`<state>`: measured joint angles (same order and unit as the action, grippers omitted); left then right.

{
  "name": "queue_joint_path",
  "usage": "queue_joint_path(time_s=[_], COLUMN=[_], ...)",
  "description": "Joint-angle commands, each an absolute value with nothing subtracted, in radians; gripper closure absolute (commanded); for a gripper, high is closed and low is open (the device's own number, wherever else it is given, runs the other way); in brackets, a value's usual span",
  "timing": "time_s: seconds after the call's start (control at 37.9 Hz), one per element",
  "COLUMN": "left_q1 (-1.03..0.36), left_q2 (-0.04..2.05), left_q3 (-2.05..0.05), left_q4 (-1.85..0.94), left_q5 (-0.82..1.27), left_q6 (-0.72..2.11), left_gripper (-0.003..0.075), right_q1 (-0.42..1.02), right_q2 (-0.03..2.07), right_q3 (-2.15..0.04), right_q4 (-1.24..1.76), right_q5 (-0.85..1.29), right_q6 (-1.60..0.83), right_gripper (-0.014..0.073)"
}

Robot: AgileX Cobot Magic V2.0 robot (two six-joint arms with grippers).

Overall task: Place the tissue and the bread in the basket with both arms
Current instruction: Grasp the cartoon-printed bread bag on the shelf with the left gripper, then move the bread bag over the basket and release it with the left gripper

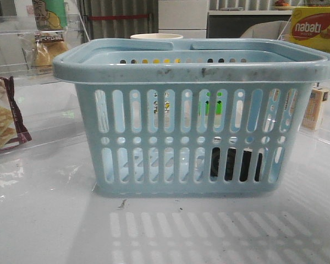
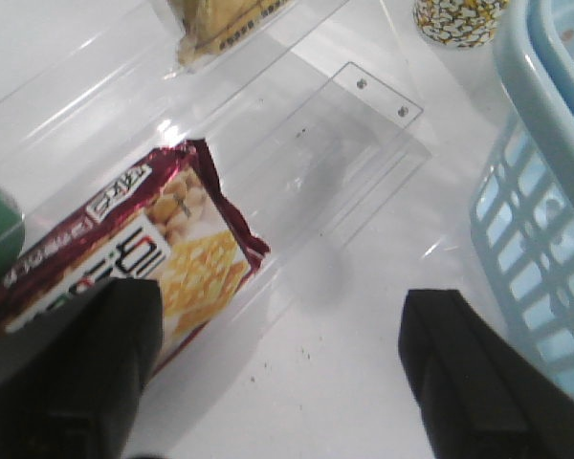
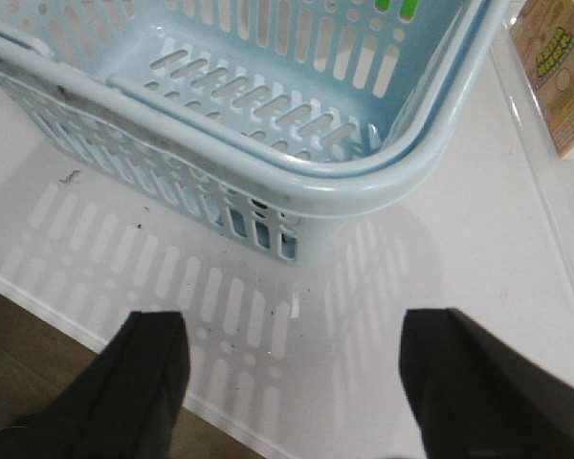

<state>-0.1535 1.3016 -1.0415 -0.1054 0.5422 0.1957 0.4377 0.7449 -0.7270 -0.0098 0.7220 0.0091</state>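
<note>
The light blue basket (image 1: 195, 132) stands in the middle of the table. It also shows in the left wrist view (image 2: 545, 220) and the right wrist view (image 3: 268, 105); the part of its inside seen there is bare. The black tissue pack (image 1: 234, 164) shows through the basket's lower right slots; I cannot tell whether it is inside or behind. The bread (image 1: 44, 52), golden buns in a clear packet, lies at the back left, also in the left wrist view (image 2: 220, 24). My left gripper (image 2: 282, 316) is open and empty over the table beside the basket. My right gripper (image 3: 297, 330) is open and empty by the basket's front right corner.
A maroon-edged cracker packet (image 1: 3, 118) lies at the left, right by one left finger (image 2: 143, 258). A yellow nabati box (image 1: 313, 27) is at the back right, a small box (image 1: 314, 108) right of the basket. Clear acrylic trays (image 2: 364, 143) lie left. The table's front edge (image 3: 38, 296) is close.
</note>
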Motion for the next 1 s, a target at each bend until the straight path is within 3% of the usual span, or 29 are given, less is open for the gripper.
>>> queue_joint_path(time_s=[0.0, 0.32, 0.55, 0.84, 0.9, 0.98], left_q1=[-0.160, -0.101, -0.093, -0.093, -0.093, -0.099], left_q2=[1.408, 1.830, 1.992, 1.952, 1.921, 1.843], left_q3=[-1.198, -1.623, -1.709, -1.709, -1.709, -1.709], left_q4=[-0.119, -0.226, -0.263, -0.263, -0.263, -0.263], left_q5=[0.462, 0.411, 0.275, 0.374, 0.414, 0.456], left_q6=[0.195, 0.178, 0.178, 0.178, 0.178, 0.182], left_gripper=[0.0150, 0.0151, 0.0156, 0.0587, 0.0633, 0.0629], right_q1=[0.432, 0.432, 0.432, 0.432, 0.432, 0.432], right_q2=[0.738, 0.738, 0.738, 0.738, 0.738, 0.738], right_q3=[-0.754, -0.754, -0.754, -0.754, -0.754, -0.754], right_q4=[-0.025, -0.025, -0.025, -0.025, -0.025, -0.025], right_q5=[0.655, 0.655, 0.656, 0.656, 0.656, 0.656], right_q6=[0.010, 0.010, 0.010, 0.010, 0.010, 0.010], right_gripper=[0.0025, 0.0025, 0.0025, 0.0025, 0.0025, 0.0025])
